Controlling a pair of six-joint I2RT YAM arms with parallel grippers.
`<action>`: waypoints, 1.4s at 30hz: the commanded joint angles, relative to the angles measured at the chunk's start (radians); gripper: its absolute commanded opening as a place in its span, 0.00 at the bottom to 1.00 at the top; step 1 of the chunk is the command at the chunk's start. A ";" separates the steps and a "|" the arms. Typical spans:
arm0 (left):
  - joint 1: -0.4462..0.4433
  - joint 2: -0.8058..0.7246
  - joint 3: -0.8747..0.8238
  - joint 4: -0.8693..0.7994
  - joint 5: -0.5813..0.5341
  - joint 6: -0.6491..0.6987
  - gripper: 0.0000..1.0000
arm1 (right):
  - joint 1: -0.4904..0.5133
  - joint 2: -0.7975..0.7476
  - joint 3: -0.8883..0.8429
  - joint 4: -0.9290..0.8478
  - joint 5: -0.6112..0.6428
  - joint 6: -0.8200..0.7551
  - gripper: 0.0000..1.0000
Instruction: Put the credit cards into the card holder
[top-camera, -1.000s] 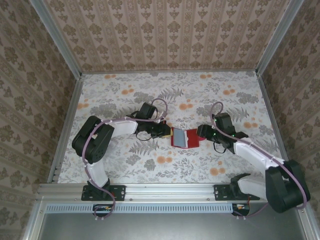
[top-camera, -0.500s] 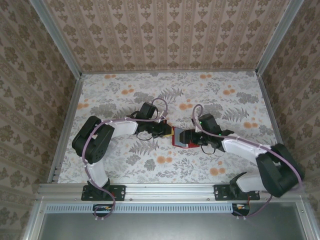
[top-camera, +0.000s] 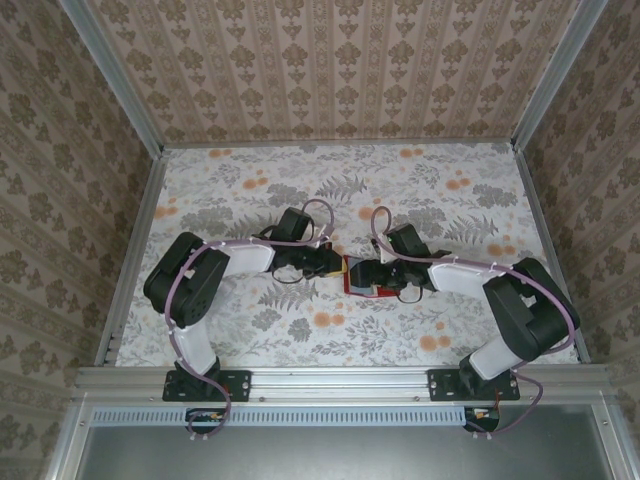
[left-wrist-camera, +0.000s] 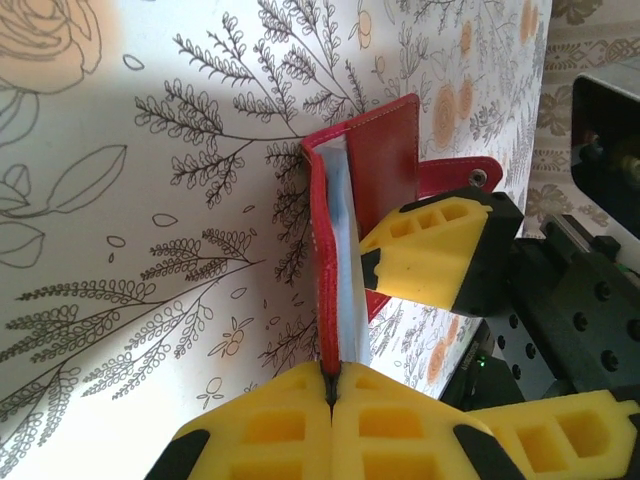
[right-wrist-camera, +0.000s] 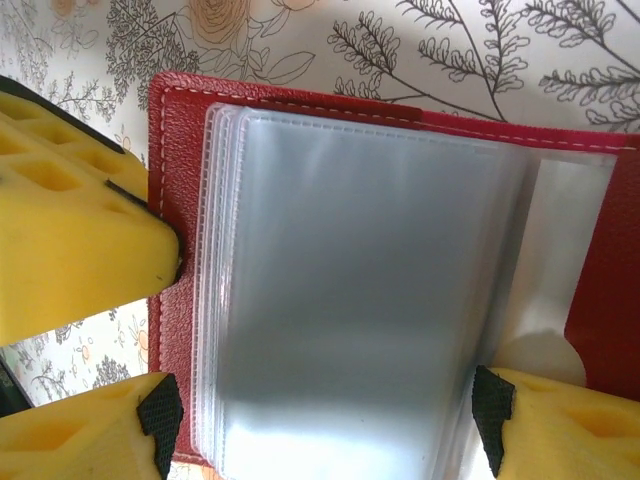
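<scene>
The red card holder (top-camera: 358, 281) lies opened on the floral table between both arms. My left gripper (left-wrist-camera: 332, 385) is shut on the edge of its red cover (left-wrist-camera: 385, 160), which stands on edge beside the pale pockets. In the right wrist view the see-through pockets (right-wrist-camera: 370, 280) fan out from the red cover (right-wrist-camera: 180, 130). My right gripper (right-wrist-camera: 320, 430) is open, one fingertip at each side of the pocket stack. The left gripper's yellow finger (right-wrist-camera: 60, 230) presses the cover's left edge. The credit cards are out of view.
The floral table (top-camera: 250, 190) stretches toward the back, closed in by patterned walls with metal rails (top-camera: 130, 250) at the sides. The two grippers (top-camera: 335, 264) (top-camera: 383, 275) sit close together over the holder.
My right arm has swung left onto the card holder and its jaws have spread wider. The left gripper has stayed shut on the cover, unmoved.
</scene>
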 joint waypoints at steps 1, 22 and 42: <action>-0.004 -0.019 -0.017 0.024 0.032 -0.019 0.00 | 0.013 0.054 0.011 0.024 -0.026 -0.010 0.79; -0.007 -0.010 -0.021 0.084 0.050 -0.062 0.00 | 0.033 0.114 0.036 -0.023 0.031 -0.042 0.71; 0.007 0.046 -0.032 0.071 -0.006 0.003 0.50 | 0.030 0.087 -0.001 0.108 -0.066 -0.019 0.57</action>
